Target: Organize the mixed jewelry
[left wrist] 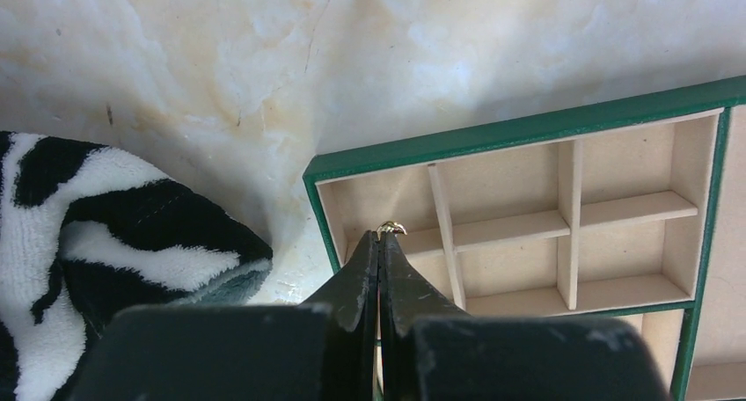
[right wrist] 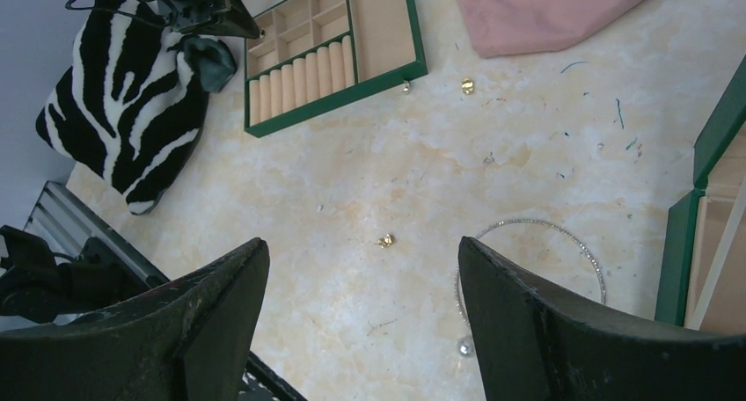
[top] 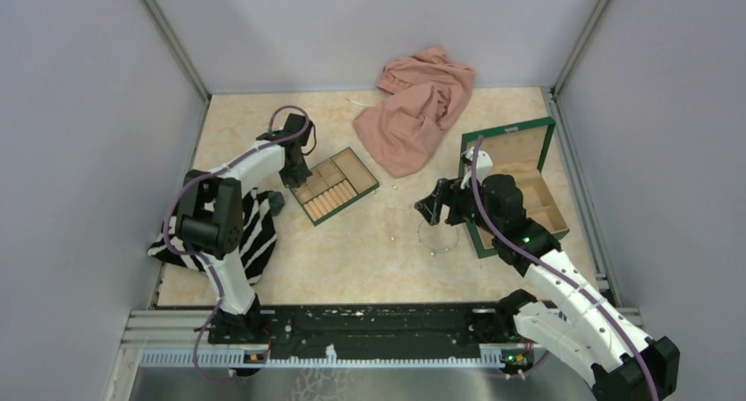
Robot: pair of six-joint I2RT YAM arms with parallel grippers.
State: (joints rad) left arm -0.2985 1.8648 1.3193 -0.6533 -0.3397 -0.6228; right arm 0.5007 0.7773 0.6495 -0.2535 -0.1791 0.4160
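Note:
My left gripper (left wrist: 380, 239) is shut on a tiny gold-coloured piece (left wrist: 391, 229) that sticks out past its tips. It hangs over the corner compartment of the small green-edged tray (left wrist: 528, 128); from above it (top: 297, 178) sits at the tray's (top: 346, 206) left corner. My right gripper (right wrist: 361, 247) stands wide open above the tabletop with nothing between its fingers. A gold speck (right wrist: 385, 240) lies below the gap. The silvery chain necklace (right wrist: 528, 222) lies in a loop beside the right finger, its bead end (right wrist: 464, 346) near the tip. Two more small pieces (right wrist: 467, 86) lie by the tray.
A zebra-striped cloth (top: 255, 229) lies under the left arm. A pink cloth (top: 418, 111) is heaped at the back. The open green wooden box (top: 508, 128) stands right of the right gripper (top: 428, 215), close to the necklace (top: 437, 238).

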